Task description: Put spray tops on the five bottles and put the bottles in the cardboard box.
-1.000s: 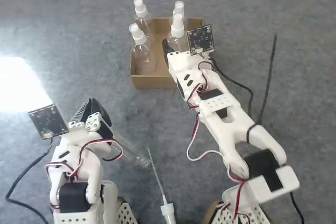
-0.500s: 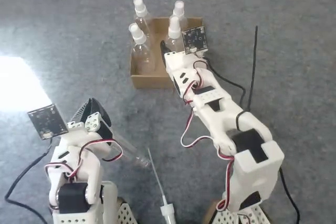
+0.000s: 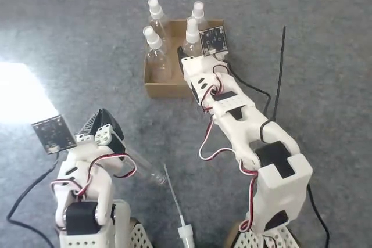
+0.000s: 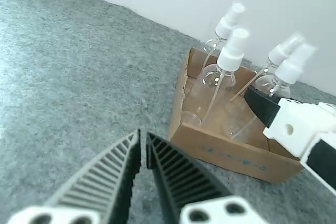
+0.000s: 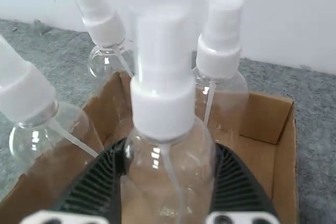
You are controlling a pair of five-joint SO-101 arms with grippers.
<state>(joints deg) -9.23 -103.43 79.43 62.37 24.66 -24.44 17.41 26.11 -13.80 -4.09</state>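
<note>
Since its spray top [image 5: 163,77] is fitted, the bottle [image 5: 168,150] sits clamped in the right gripper [image 5: 169,179] inside the cardboard box [image 5: 268,116], toward its right edge (ready for release, I judge); the left gripper [image 4: 143,150] hangs closed, empty.

Right arm [image 3: 232,117] extended, fingers [image 5: 89,192] gripping; left arm [image 3: 87,169] folded, fingers [image 4: 173,166] together.

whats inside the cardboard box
The cardboard box holds clear bottles with spray tops; the right end effector grips the near bottle. Its arm covers part of the floor, and the far left bottle stands inside near the back wall.
</note>
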